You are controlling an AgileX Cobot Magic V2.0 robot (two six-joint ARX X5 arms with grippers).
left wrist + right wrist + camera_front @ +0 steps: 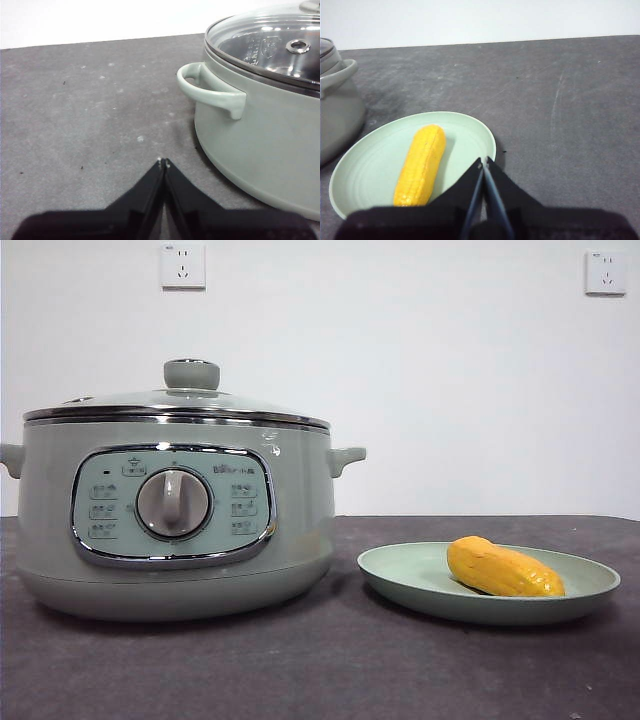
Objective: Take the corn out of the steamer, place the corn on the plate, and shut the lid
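— Where is the stubby yellow-orange corn cob (503,568)?
— It lies on the shallow pale green plate (400,570), beside the sage-green steamer pot (60,550) on the dark grey bench (330,670); the steel-rimmed glass lid (175,400) sits on the pot.
— And the jaws?
— The left gripper (163,162) is clenched, empty, near the pot's handle; the right gripper (483,160) is clenched, empty, above the plate's rim.

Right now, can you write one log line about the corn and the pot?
corn: on plate | lid: on pot | left fingers: shut, empty | right fingers: shut, empty
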